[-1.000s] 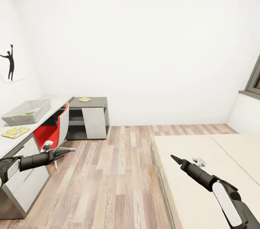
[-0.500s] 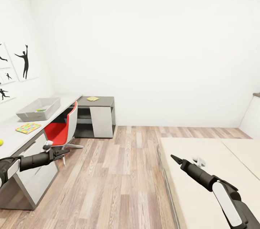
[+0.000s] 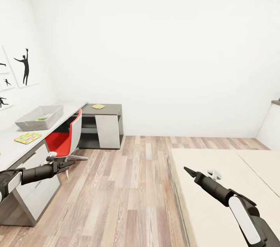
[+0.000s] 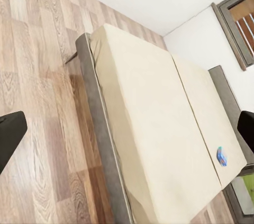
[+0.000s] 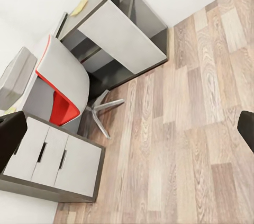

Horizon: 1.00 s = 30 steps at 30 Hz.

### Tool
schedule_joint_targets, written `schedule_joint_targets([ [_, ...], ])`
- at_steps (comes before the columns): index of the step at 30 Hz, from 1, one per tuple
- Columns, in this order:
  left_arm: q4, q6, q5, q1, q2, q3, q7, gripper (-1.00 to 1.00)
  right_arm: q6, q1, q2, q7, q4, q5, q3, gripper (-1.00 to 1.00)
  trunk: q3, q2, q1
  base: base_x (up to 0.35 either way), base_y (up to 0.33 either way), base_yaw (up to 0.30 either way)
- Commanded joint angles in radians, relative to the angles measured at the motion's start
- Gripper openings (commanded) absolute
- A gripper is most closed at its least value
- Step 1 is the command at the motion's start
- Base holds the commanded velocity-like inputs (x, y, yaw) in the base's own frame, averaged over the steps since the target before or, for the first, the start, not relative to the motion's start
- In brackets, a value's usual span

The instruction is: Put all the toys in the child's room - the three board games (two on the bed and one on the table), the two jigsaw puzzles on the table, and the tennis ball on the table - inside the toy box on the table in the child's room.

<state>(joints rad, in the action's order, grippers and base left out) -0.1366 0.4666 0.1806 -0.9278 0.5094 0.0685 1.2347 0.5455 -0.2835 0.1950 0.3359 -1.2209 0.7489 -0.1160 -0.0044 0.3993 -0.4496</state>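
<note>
The toy box (image 3: 39,117), a light-grey bin, stands on the table (image 3: 11,149) at the left, with something green inside; it also shows in the right wrist view (image 5: 16,75). One jigsaw puzzle (image 3: 27,137) lies near it, and another (image 3: 98,106) lies on the far desk section (image 5: 79,7). The bed (image 3: 217,188) is at the right. A small blue board game (image 4: 222,156) lies near the bed's headboard end. My left gripper (image 3: 70,163) (image 4: 127,134) hangs open over the floor by the chair. My right gripper (image 3: 186,170) (image 5: 127,134) is open above the bed's edge. The tennis ball is barely in view on the table, at the left edge of the head view.
A red and white swivel chair (image 3: 64,138) stands in front of the table. Wood-plank floor (image 3: 128,184) runs between the table and the bed. Black silhouette pictures (image 3: 23,68) hang on the left wall. A green flat thing (image 4: 244,195) shows past the headboard.
The whole view has swung left since a second ago, then shifted slightly, bringing the wall pictures in. Both arms hold the same pose relative to the camera.
</note>
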Motion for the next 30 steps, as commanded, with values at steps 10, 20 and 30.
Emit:
schedule_joint_targets([
  [10, 0.000, 0.010, -0.004, 0.000, -0.001, 0.007, 0.002, 1.00, 0.007, 0.000, 0.000, 0.002, 0.000, 0.004, 0.004, 1.00, 0.000, 0.001, 0.000, 0.000, -0.050, 0.000],
  [20, 0.000, 0.010, -0.004, 0.000, 0.000, 0.007, 0.003, 1.00, 0.007, 0.000, 0.000, 0.002, 0.000, 0.004, 0.004, 1.00, 0.000, 0.001, 0.000, 0.000, -0.159, 0.000],
  [30, 0.000, 0.010, -0.004, 0.000, 0.000, 0.007, 0.005, 1.00, 0.007, 0.000, 0.000, 0.002, 0.000, 0.004, 0.004, 1.00, 0.000, 0.001, 0.000, 0.000, -0.009, 0.000],
])
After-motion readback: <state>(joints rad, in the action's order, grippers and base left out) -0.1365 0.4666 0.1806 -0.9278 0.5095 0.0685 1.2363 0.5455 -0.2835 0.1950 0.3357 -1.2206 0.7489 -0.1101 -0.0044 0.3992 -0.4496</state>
